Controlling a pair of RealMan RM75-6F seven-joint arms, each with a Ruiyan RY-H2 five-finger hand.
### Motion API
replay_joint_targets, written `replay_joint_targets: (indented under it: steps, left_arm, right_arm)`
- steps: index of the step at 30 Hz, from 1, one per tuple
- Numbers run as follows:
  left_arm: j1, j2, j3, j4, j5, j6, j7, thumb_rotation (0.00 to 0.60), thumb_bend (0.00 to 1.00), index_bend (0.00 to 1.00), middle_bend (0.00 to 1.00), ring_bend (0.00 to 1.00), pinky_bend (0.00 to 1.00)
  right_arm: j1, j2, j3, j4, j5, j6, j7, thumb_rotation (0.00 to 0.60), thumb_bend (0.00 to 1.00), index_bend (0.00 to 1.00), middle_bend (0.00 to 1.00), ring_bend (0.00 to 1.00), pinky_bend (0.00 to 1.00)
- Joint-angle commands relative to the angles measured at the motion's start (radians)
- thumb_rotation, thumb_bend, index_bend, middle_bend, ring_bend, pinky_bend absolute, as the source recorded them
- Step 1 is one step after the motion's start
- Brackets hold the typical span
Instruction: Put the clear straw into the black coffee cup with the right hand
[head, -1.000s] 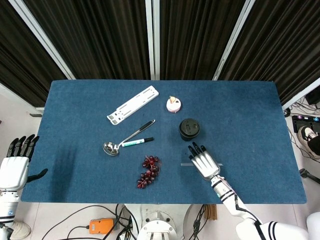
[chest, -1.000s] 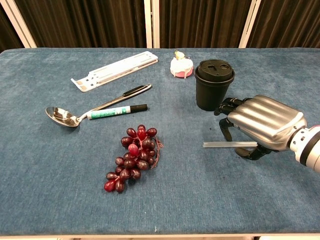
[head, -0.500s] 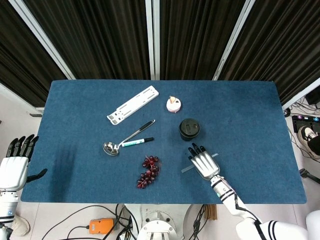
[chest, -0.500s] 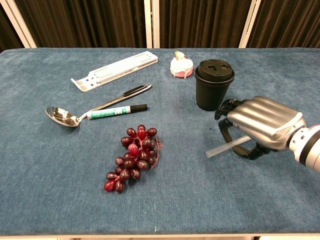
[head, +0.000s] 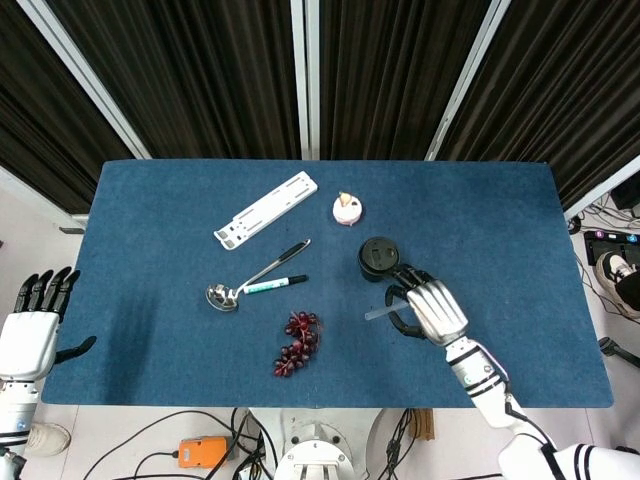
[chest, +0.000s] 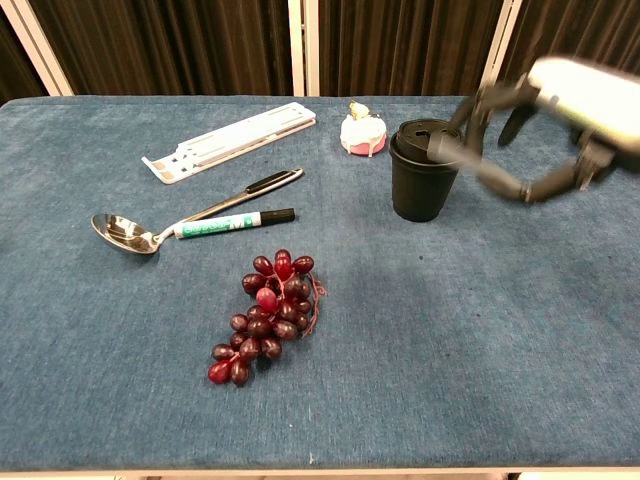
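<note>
The black coffee cup (head: 378, 257) with its lid on stands upright right of the table's middle; the chest view shows the cup (chest: 427, 172) too. My right hand (head: 430, 308) is lifted off the table just in front of and right of the cup and holds the clear straw (head: 380, 314), whose free end sticks out to the left. In the chest view the right hand (chest: 575, 110) is blurred and high, and the straw (chest: 470, 165) slants with its lower-left end near the cup's rim. My left hand (head: 30, 335) hangs open off the table's left edge.
A bunch of red grapes (chest: 265, 315) lies front of centre. A green marker (chest: 225, 225) and a spoon (chest: 125, 233) lie to the left. A white rack (chest: 235, 140) and a small pink cake (chest: 362, 130) sit further back.
My right hand has risen from the table with the straw and moved back toward the cup. The straw, flat on the cloth a second ago, is now in the air. The left hand has not moved.
</note>
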Motion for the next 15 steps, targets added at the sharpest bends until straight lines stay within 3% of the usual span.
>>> replay_joint_targets:
  steps: [1,6,15]
  left_arm:
    - [0.001,0.003,0.001,-0.007,-0.001,0.0,0.007,0.6,0.06,0.02,0.06,0.0,0.0]
    - [0.0,0.007,0.001,-0.021,-0.003,-0.003,0.019,0.6,0.06,0.02,0.06,0.0,0.0]
    - [-0.005,0.009,-0.002,-0.033,-0.017,-0.02,0.032,0.6,0.06,0.02,0.06,0.0,0.0]
  right_arm:
    - [0.027,0.063,0.117,-0.033,0.032,0.032,0.281,0.6,0.65,0.73,0.35,0.29,0.42]
    - [0.094,0.017,0.201,0.048,0.118,-0.022,0.399,0.6,0.65,0.73,0.37,0.3,0.43]
    - [0.183,-0.108,0.246,0.206,0.206,-0.097,0.49,0.6,0.65,0.73,0.38,0.31,0.43]
